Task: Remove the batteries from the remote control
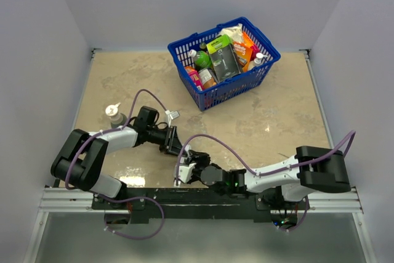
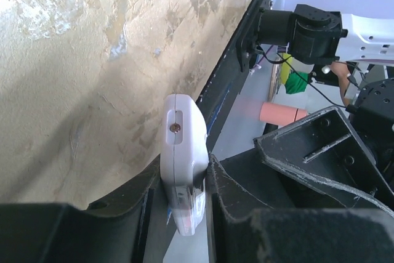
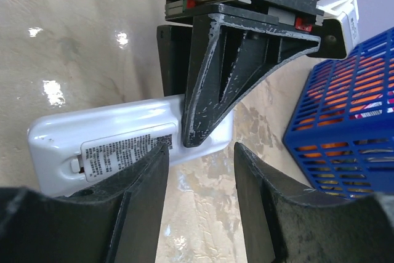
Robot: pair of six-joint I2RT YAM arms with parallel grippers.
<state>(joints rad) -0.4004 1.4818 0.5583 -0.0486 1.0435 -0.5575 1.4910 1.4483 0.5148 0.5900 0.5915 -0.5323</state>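
Pale, plain walls (image 1: 184, 4) are closing in a beige, mottled stone-look tabletop (image 1: 289, 121), and we are working low over its near part, between our two arm bases. Our left gripper (image 2: 183, 172) is clamping the small slim white rectangular remote control (image 3: 111, 133) across its broad faces. In the left wrist view the white bar is standing on edge between the black fingers (image 2: 231, 183), a small screw showing in its end face. From the right wrist view we are seeing the remote's broad face, which is carrying a grey printed label (image 3: 123, 151), with one black left finger crossing in front of it. Our right gripper (image 3: 200, 158) is hovering just beside the remote with its jaws spread apart and gripping nothing. One of its fingers (image 3: 138, 195) is overlapping the label edge in the picture, though we cannot tell whether it is touching. Toward the far side of the table, a blue plastic lattice basket (image 1: 237, 87) is sitting packed with assorted colourful grocery packets and bottles, well apart from both grippers. Near our left arm, a small clear bottle with a white spray top (image 1: 113, 114) is standing upright on the tabletop. Purple cables (image 1: 148, 93) are looping along both arms.
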